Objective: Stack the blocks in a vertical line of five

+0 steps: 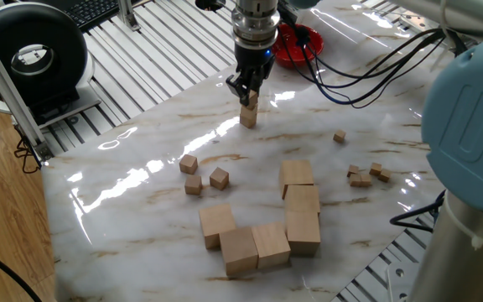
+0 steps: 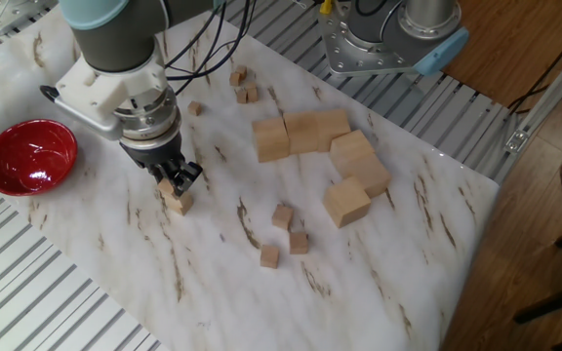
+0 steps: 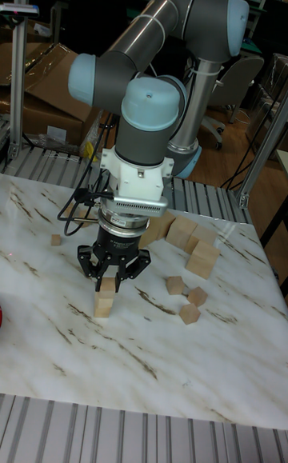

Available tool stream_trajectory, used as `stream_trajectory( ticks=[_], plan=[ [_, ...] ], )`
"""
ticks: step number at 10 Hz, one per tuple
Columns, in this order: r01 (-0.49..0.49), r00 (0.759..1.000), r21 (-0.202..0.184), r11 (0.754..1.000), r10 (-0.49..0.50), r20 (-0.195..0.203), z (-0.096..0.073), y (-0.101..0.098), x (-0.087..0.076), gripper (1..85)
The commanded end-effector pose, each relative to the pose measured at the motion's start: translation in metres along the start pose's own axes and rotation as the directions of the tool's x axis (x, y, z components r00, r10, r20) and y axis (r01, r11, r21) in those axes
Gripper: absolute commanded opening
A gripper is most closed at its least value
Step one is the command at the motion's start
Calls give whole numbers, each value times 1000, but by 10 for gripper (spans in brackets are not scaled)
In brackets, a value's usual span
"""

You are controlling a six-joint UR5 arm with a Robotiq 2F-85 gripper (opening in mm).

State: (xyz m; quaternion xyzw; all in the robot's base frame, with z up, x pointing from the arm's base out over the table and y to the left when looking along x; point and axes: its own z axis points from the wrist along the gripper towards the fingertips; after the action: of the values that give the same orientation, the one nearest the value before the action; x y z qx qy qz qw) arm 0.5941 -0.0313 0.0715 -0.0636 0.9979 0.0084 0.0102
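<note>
Jaws of the gripper (image 3: 111,277) pinch the top block (image 3: 108,283) of a three-high stack; the bottom block (image 3: 103,304) sits on the marble surface (image 3: 144,367), left of center in the tall fixed view. Three loose blocks (image 3: 186,298) lie to the right, near the large cubes (image 3: 192,243). Tiny cubes (image 1: 366,174) lie scattered at right in one fixed view; a red bowl (image 2: 27,156) sits at far left in the other.

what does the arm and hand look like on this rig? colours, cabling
The arm is grey metal tubing with light blue plastic joint caps. A white flange and a ringed silver-and-black wrist sit above the hand, which is black with two short dark fingers. Black cables run along the arm and trail across the table.
</note>
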Motion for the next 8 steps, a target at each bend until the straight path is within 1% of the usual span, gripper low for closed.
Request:
stream_trajectory(
  ticks=[1,4,8],
  plan=[
    [2,1000,-8,1000,-2,5,0,1,-1,140],
    [11,1000,-12,1000,-11,2,0,2,0,170],
    [36,999,-15,999,-36,1,0,3,1,243]
  ],
)
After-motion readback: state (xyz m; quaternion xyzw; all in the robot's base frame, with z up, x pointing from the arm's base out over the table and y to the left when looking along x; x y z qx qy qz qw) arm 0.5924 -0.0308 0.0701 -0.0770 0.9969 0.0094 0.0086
